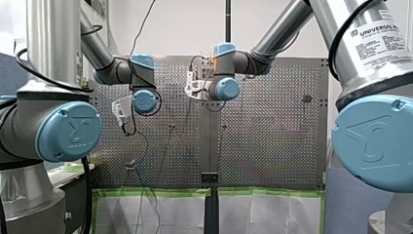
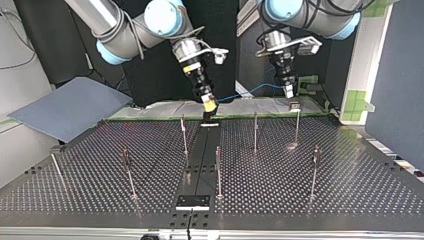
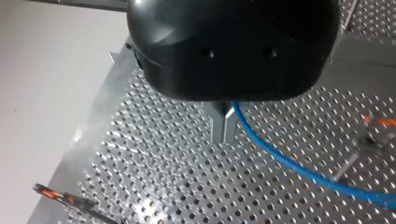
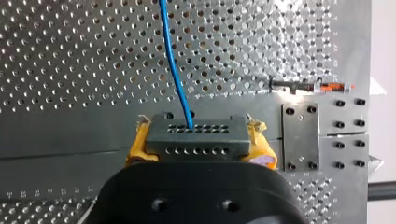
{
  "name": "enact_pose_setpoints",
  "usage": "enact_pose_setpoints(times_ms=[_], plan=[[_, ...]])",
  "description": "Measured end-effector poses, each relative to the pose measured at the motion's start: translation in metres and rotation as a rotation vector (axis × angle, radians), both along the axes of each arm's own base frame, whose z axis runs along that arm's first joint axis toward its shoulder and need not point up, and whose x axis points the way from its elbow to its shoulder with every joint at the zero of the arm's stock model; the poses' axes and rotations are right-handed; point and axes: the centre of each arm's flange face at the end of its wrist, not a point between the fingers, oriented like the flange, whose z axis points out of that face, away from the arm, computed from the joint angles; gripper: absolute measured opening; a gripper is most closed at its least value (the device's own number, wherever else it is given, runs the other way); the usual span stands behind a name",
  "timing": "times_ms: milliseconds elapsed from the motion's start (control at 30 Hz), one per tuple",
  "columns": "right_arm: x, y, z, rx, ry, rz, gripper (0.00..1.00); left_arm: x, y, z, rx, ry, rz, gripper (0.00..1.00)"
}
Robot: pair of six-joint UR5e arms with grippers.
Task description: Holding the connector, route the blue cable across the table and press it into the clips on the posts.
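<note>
In the top view my right gripper (image 2: pixel 210 106), with yellow pads, hangs over the table's far edge near the middle. In the right wrist view its pads (image 4: pixel 261 147) are shut on a black connector block (image 4: pixel 194 135). The blue cable (image 4: pixel 173 60) leaves the block and runs ahead over the perforated plate. In the top view the cable (image 2: pixel 250 92) spans across to my left gripper (image 2: pixel 289 90). That gripper hovers above the perforated plate. In the left wrist view its metal fingers (image 3: pixel 223 130) are shut, and the cable (image 3: pixel 299 163) comes out beside them.
Several thin posts stand on the perforated table (image 2: pixel 350 190), among them ones at mid-left (image 2: pixel 183 135), centre (image 2: pixel 218 170) and right (image 2: pixel 314 170). A black plate (image 2: pixel 192 201) lies at the near edge. A grey board (image 2: pixel 70 107) leans at the top view's left.
</note>
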Motion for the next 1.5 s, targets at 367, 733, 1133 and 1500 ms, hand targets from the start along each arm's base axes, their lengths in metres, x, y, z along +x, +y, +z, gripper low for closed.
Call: enact_pose_setpoints(times_ms=[367,733,1133,1500], plan=[[0.019,0.001,0.022,0.013,-0.011,0.023,0.0,-0.013,-0.003,0.037,0.029,-0.02,-0.064,0.0],[0.051,0.005,0.04,0.017,-0.047,0.06,0.0,-0.015,-0.003,0.068,0.014,-0.075,-0.08,0.0],[0.075,0.003,0.052,0.059,-0.054,0.083,0.0,0.016,0.008,0.07,0.025,-0.031,0.021,0.0],[0.092,-0.01,0.045,0.092,-0.02,0.089,0.0,0.04,0.026,0.091,0.018,-0.055,0.105,0.0]])
